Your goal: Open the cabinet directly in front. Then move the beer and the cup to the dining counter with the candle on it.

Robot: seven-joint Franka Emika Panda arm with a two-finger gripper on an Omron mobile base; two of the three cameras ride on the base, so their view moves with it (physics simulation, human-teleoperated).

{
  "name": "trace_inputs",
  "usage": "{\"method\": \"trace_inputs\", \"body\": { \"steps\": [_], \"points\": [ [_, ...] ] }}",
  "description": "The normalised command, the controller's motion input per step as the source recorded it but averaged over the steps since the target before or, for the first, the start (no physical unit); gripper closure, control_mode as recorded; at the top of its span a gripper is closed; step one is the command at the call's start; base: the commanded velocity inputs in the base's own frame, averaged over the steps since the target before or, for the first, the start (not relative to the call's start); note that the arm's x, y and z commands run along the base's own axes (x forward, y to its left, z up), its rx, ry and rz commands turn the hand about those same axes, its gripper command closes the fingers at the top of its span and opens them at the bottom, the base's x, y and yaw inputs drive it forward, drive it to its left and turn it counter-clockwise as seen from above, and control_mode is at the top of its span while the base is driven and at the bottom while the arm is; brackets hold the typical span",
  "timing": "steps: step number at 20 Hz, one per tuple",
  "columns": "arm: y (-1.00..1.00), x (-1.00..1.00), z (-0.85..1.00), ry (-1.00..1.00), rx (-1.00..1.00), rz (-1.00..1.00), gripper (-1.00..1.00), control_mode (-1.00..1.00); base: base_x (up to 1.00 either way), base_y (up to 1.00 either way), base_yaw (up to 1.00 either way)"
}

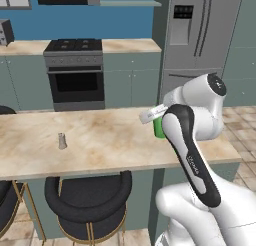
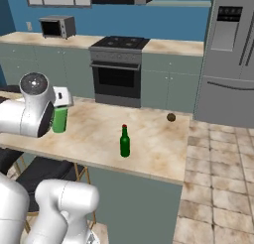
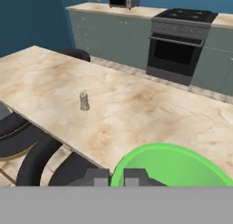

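The pincer holds the cup by its rim above the tabletop; the beer stands upright near the tabletop's front edge.

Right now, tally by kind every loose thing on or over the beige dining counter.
Bottle: 1
Cup, held in the pincer: 1
Small grey candle: 1
Small dark round thing: 1
Total: 4
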Motion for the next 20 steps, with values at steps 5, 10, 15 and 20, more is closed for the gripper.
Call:
{"method": "trace_inputs", "body": {
  "steps": [5,10,15,20],
  "points": [
    [0.0,0.04,0.0,0.0,0.0,-0.01,1.0,-1.0,0.0,0.0,0.0],
    [0.0,0.25,-0.03,0.0,0.0,0.0,1.0,-1.0,0.0,0.0,0.0],
    [0.0,0.38,-0.1,0.0,0.0,0.0,1.0,-1.0,0.0,0.0,0.0],
    [0.0,0.46,-0.12,0.0,0.0,0.0,1.0,-1.0,0.0,0.0,0.0]
  ]
}}
